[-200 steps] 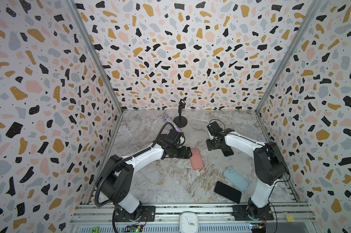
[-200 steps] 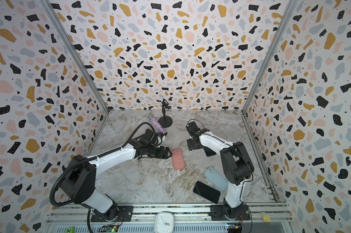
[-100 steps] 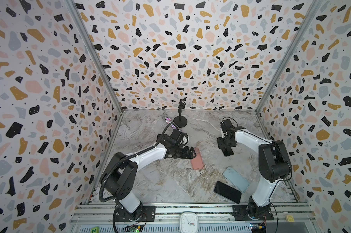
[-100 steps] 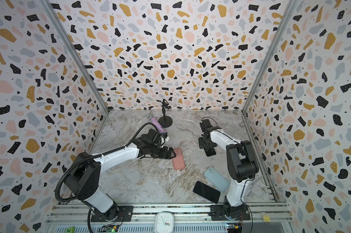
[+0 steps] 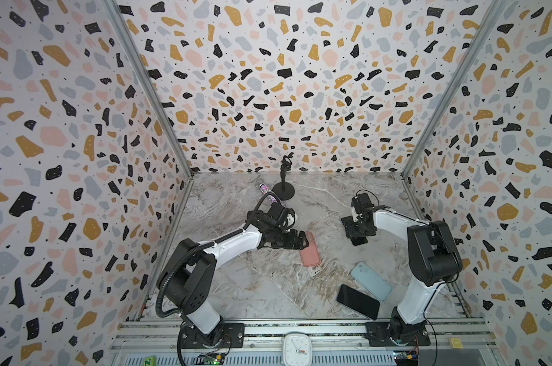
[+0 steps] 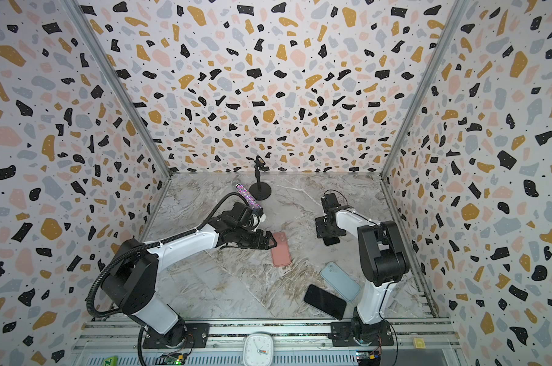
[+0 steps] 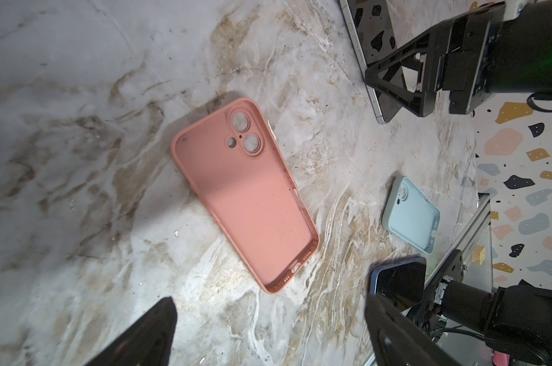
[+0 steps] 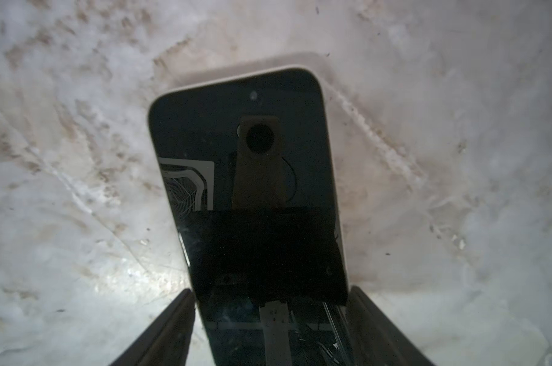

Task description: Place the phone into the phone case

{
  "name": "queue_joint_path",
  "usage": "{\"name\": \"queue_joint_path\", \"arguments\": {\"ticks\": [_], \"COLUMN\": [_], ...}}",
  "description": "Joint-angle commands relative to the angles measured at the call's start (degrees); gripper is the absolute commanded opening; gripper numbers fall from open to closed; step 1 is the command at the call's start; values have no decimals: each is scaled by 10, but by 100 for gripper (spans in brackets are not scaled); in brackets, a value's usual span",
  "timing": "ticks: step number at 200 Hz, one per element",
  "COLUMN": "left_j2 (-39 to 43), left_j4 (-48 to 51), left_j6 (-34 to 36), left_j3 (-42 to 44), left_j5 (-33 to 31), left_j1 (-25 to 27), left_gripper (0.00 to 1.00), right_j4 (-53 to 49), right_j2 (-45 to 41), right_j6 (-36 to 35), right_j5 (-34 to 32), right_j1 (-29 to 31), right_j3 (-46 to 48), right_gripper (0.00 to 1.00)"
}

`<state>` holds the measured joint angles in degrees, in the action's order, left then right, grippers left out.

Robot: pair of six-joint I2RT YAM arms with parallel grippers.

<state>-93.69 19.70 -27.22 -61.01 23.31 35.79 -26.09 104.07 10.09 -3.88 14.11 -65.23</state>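
Pick-up step: straddling the phone (image 8: 246,152) toward the tabletop's (image 5: 236,285) right edge with the right gripper (image 8: 271,293), pinch unclear; hovering the left gripper (image 7: 268,301), spread wide, by the pink case (image 7: 249,196) mid-tabletop. Next, likely: clamp, lift, align.

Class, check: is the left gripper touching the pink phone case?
Apart. The left wrist view shows bare marble table between the pink phone case and both jaws of the open left gripper.
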Motion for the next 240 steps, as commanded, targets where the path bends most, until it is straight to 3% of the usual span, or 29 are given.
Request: {"name": "queue_joint_path", "arguments": {"ticks": [1,24,58,149,240], "left_j2": [-3,-5,-9,-18,-20], "left_j4": [-2,-3,0,0,-10], "left_j6": [1,-1,1,4,-4], "left_j3": [-9,-12,-16,-24,-26], "left_j5": [6,6,6,11,38], "left_j1": [2,3,3,3,-15], "left_gripper": [94,94,94,94,95], "right_j4": [-2,-1,-1,-9,-17], "right_j2": [-14,-14,-1,26,-29], "right_j6": [-2,0,10,43,61], "right_j5": [4,3,21,68,94], "right_j1": [-6,-12,-13,-13,1], "right_j3": [7,10,22,36,18], "right_gripper": [81,92,93,76,63]}}
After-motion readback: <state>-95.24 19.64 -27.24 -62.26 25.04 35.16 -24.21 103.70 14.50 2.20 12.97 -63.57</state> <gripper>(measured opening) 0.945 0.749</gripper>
